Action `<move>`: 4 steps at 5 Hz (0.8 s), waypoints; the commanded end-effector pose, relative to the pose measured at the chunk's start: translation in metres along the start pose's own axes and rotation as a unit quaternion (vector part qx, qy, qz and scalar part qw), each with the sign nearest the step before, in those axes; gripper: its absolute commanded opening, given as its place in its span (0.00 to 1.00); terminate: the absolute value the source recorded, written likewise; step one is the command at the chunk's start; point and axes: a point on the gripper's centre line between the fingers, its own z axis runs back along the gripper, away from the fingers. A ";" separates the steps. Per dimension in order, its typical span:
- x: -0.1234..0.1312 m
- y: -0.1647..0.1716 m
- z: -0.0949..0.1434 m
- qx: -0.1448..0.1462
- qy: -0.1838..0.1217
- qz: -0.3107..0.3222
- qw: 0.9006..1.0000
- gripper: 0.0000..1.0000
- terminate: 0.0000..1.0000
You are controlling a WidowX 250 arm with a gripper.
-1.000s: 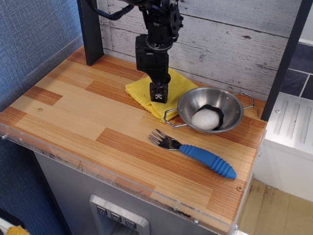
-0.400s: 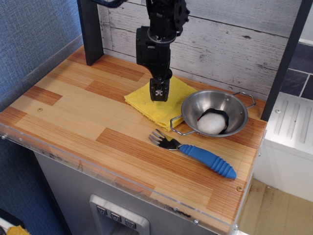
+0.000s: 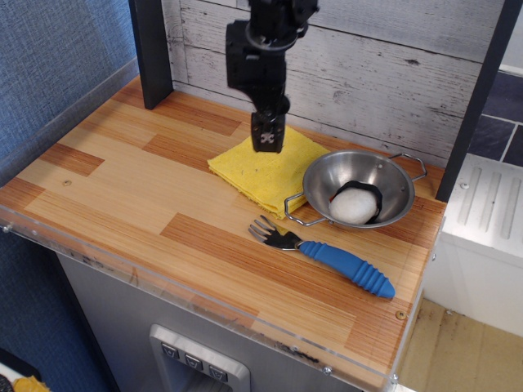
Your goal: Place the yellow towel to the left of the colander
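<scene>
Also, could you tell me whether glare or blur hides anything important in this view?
In observation.image, the shiny steel colander shows bright reflections on its inner wall, but its rim stays readable; the folded yellow towel is evenly lit and sharp; the dark gripper has little contrast, so its fingers' spacing is hard to read.

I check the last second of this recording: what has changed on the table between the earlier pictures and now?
The gripper has risen off the yellow towel and now hangs above it, holding nothing. Before that, the towel slid slightly toward the front and the colander shifted right. The blue-handled fork stayed put.
</scene>
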 end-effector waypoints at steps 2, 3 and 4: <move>0.001 0.015 0.059 -0.059 0.016 -0.002 0.998 1.00 0.00; 0.001 0.015 0.059 -0.059 0.016 -0.002 0.998 1.00 0.00; 0.001 0.015 0.059 -0.059 0.016 -0.002 0.998 1.00 1.00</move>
